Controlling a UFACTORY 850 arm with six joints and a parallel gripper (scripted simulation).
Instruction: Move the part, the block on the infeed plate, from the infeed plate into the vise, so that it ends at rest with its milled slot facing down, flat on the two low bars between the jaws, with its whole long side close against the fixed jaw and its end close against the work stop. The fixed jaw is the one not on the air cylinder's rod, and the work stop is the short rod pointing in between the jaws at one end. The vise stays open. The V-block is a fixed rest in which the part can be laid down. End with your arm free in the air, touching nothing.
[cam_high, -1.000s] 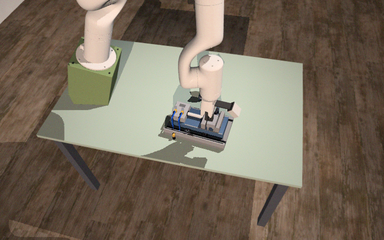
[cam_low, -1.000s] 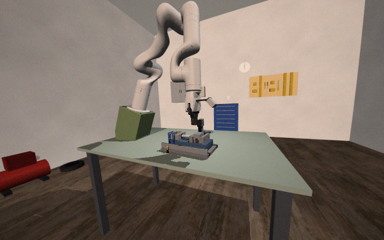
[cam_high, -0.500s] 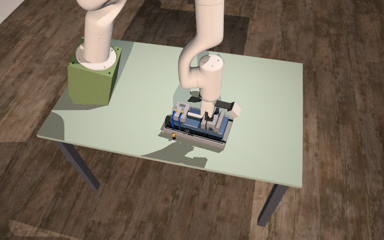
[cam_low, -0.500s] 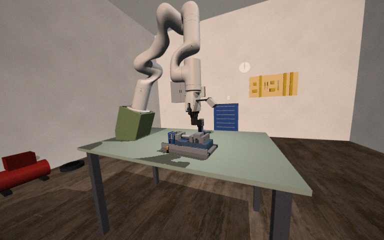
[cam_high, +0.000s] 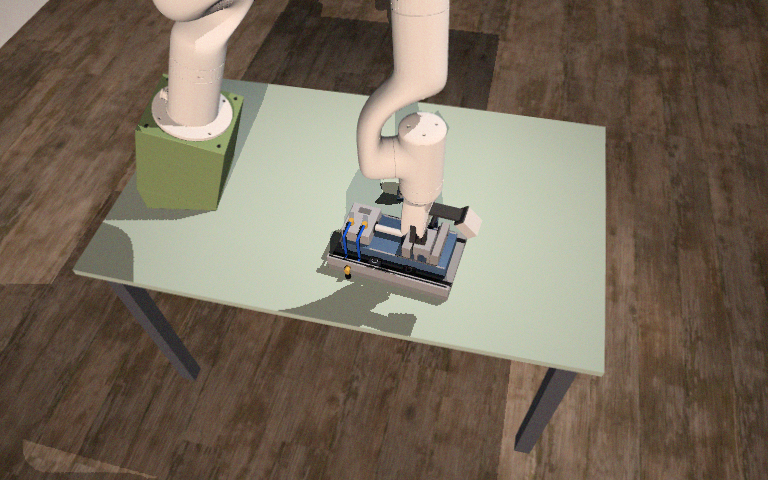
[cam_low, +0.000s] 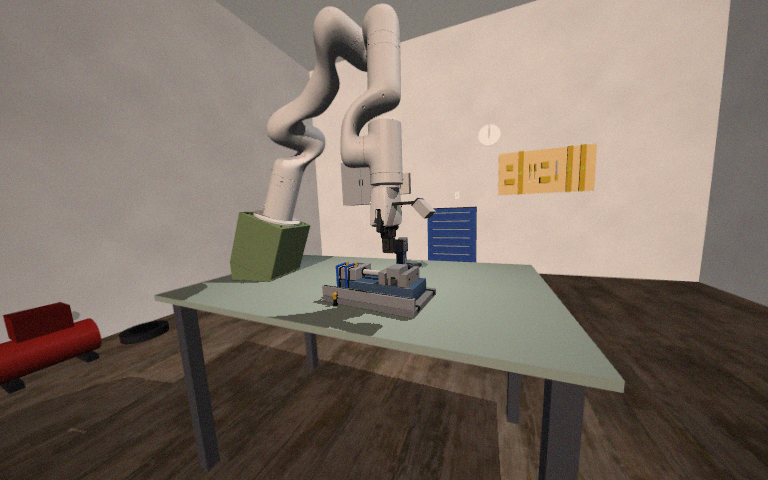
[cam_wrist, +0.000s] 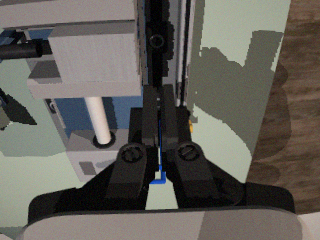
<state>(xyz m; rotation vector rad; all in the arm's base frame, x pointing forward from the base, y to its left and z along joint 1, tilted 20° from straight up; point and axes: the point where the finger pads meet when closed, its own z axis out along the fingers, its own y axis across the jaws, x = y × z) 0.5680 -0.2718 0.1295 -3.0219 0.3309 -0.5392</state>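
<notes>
Top view: high above, tilted down over the whole table (cam_high: 509, 237), far off, with the green pedestal (cam_high: 175, 169) at upper left and the vise (cam_high: 421, 249) near centre. Exterior view: low, room level, off one table (cam_low: 481, 316) corner, facing the far wall; it shares the pedestal (cam_low: 266, 249), arm and vise (cam_low: 396, 277) with the top view. Wrist view: mounted just behind the hand (cam_wrist: 160, 116), looking down along its fingers, very close on the vise's grey jaw block (cam_wrist: 87, 34) and a strip of table (cam_wrist: 247, 7) edge.
</notes>
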